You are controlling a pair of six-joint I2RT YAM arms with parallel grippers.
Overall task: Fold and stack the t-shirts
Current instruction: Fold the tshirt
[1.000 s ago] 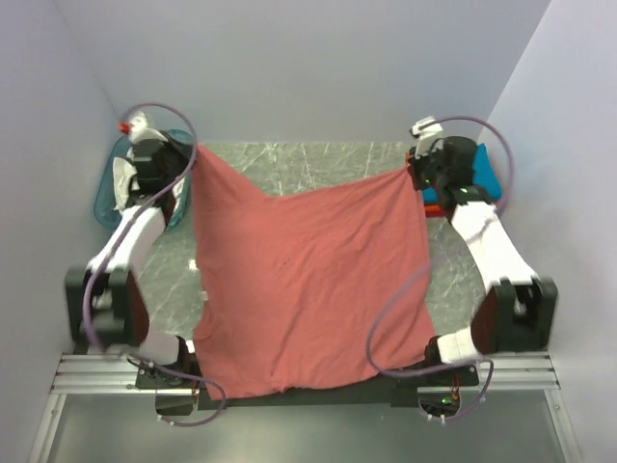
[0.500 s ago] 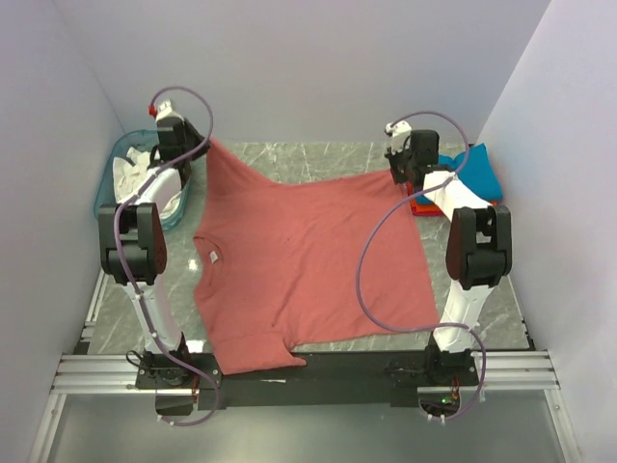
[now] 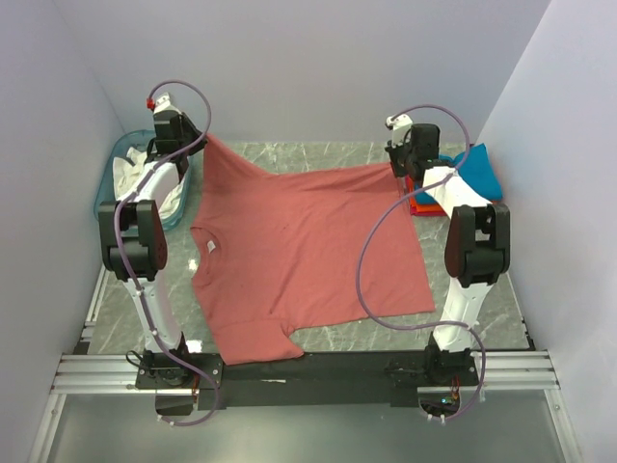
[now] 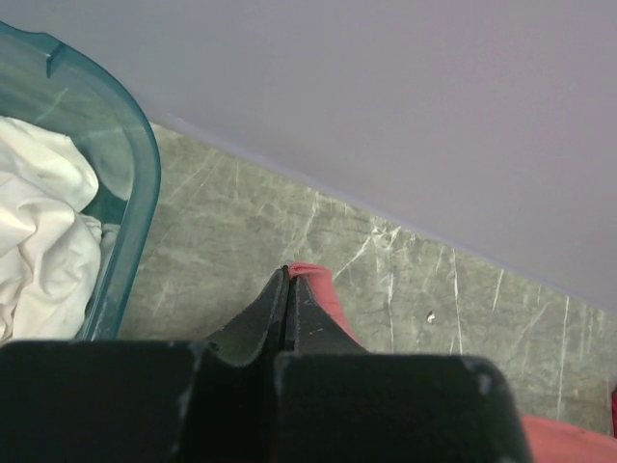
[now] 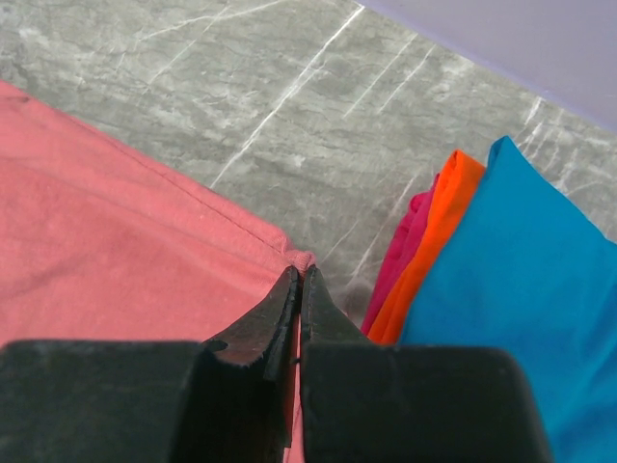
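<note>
Red t-shirt (image 3: 308, 251) lies spread on the table (image 3: 318, 154). Left jaws are pinched on one far corner, right jaws on the other, beside the folded stack (image 3: 477, 172). Probably holding that edge taut to flatten it for folding.

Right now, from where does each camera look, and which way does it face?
Top: above, behind the bases, looking down; left arm, right arm, red t-shirt spread over table.
Left wrist: faces far wall; left hand shut on shirt corner, basket beside.
Right wrist: faces down; right hand shut on other corner, folded t-shirts beside.
Shared: the red t-shirt.
</note>
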